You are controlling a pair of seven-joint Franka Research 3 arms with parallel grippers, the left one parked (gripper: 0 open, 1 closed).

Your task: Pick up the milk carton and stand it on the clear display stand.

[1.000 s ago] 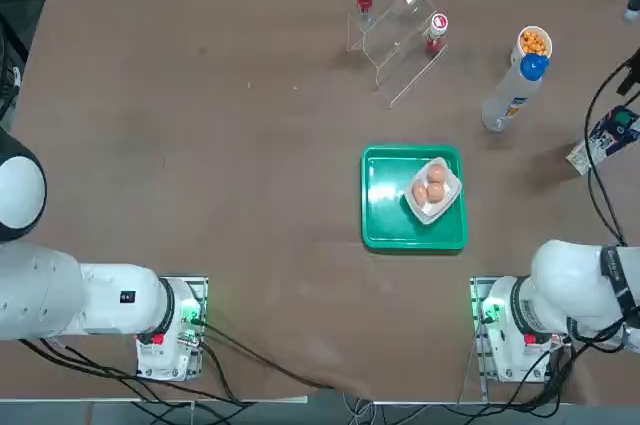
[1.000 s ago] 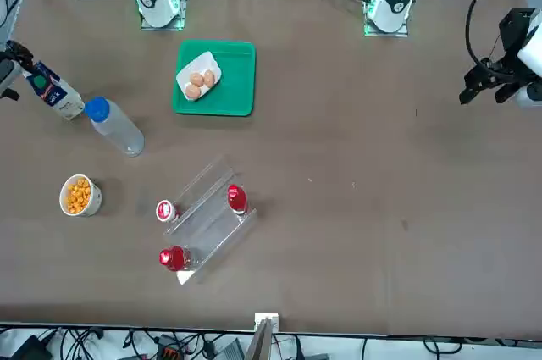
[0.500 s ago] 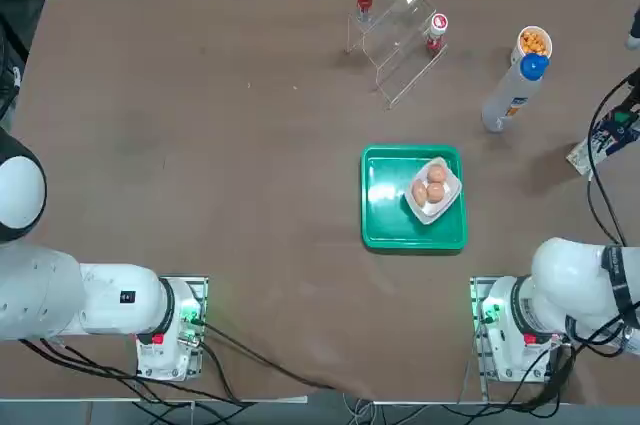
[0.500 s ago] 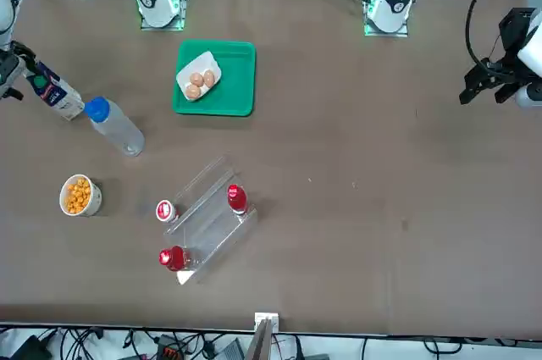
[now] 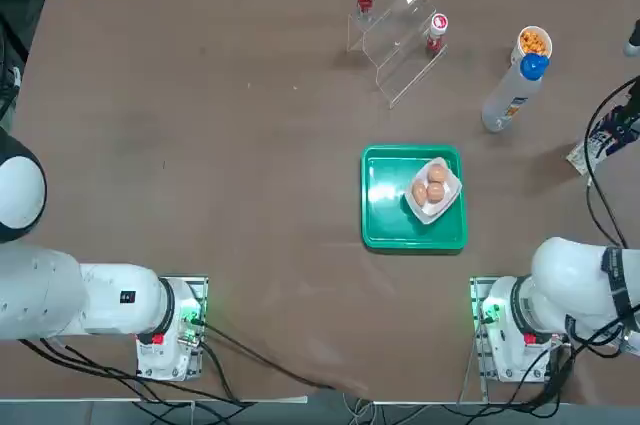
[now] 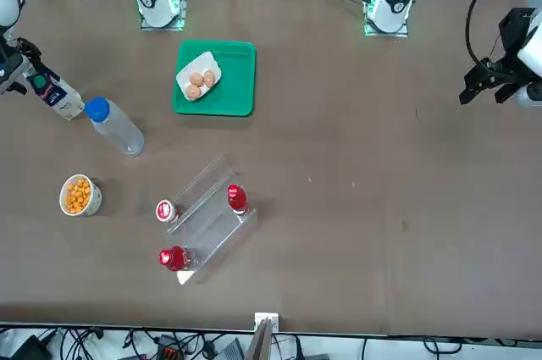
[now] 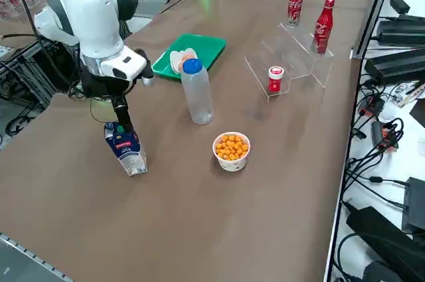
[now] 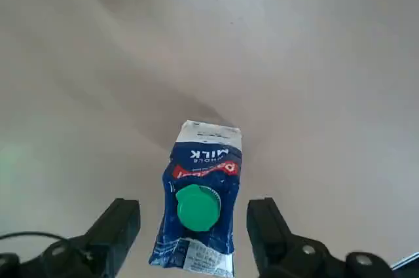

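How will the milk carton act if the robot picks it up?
The milk carton might squash a little, since its sides look like thin card. It may tip if bumped, being tall and narrow. It probably won't roll, because its sides look flat.

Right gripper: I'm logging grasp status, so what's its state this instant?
Right gripper: open, fingers apart on either side of the milk carton, not holding it.
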